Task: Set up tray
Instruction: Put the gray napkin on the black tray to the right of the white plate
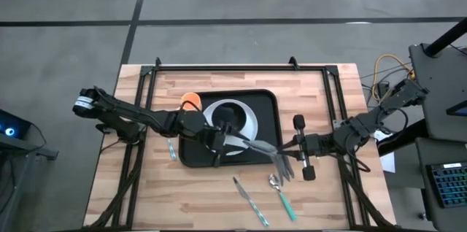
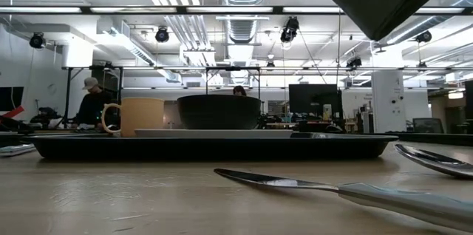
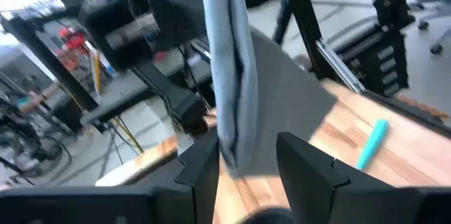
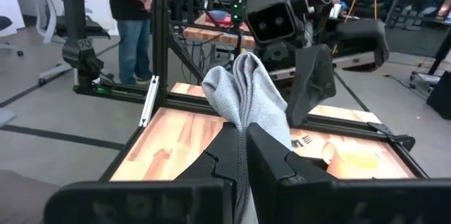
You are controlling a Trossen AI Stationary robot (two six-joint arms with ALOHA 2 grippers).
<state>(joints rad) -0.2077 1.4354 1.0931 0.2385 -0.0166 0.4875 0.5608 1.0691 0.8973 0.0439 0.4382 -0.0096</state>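
The black tray (image 1: 268, 101) (image 2: 207, 147) lies mid-table and carries a white plate (image 1: 250, 121), a dark bowl (image 1: 226, 117) (image 2: 218, 111) and a yellow cup (image 1: 191, 101) (image 2: 137, 117). A grey napkin (image 1: 261, 147) (image 3: 229, 76) (image 4: 243, 86) stretches in the air over the tray's near right corner, between the two grippers. My left gripper (image 1: 225, 138) (image 3: 246, 171) hovers over the tray, open, with the napkin's end between its fingers. My right gripper (image 1: 284, 152) (image 4: 244, 150), just right of the tray, is shut on the napkin. My left gripper has the napkin's end running between its open fingers, close against one finger (image 3: 204, 168) and with a gap to the other; I cannot tell whether it touches. My right gripper pinches a bunched fold (image 4: 243, 122) of the napkin between its two fingers, several layers, coming about level from the table's right. The cloth is lifted clear of the table and reaches toward the left gripper.
A fork (image 1: 171, 149) lies left of the tray; a knife (image 1: 252, 203) and a green-handled spoon (image 1: 280, 192) (image 2: 318, 185) lie near the table's near edge. A black frame borders the table. People stand in the room beyond.
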